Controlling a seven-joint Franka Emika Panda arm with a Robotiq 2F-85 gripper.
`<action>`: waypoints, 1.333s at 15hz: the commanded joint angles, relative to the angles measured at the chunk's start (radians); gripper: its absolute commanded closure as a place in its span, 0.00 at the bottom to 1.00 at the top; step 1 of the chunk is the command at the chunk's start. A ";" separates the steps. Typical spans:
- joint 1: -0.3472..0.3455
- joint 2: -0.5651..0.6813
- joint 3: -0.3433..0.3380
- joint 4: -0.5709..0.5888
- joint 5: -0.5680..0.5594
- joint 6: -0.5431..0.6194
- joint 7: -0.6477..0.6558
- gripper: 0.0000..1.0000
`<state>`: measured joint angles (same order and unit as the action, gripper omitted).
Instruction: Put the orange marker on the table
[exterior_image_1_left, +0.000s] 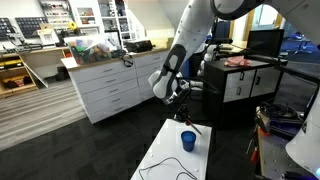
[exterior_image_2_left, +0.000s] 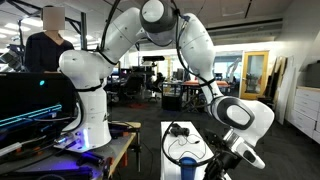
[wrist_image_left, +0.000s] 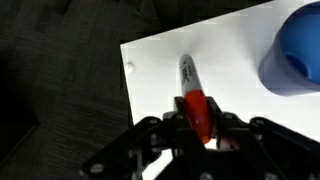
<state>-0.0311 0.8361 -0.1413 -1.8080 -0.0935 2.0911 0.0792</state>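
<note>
In the wrist view my gripper is shut on the orange marker. The marker's light grey tip points out over the white table, near its corner. I cannot tell whether the tip touches the tabletop. The blue cup stands on the table to the right of the marker. In both exterior views the gripper hangs low over one end of the table, close to the blue cup.
A thin black cable lies across the table. White drawer cabinets stand behind, and a black-framed desk lies beyond the arm. Dark carpet surrounds the table. A person stands at a monitor.
</note>
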 joint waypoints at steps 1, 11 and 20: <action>-0.027 0.037 0.023 0.059 0.010 -0.062 -0.022 0.78; -0.021 -0.003 0.029 0.015 0.013 -0.036 -0.017 0.00; 0.000 -0.166 0.014 -0.138 0.003 0.253 0.029 0.00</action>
<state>-0.0308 0.7835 -0.1274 -1.8234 -0.0904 2.2206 0.0816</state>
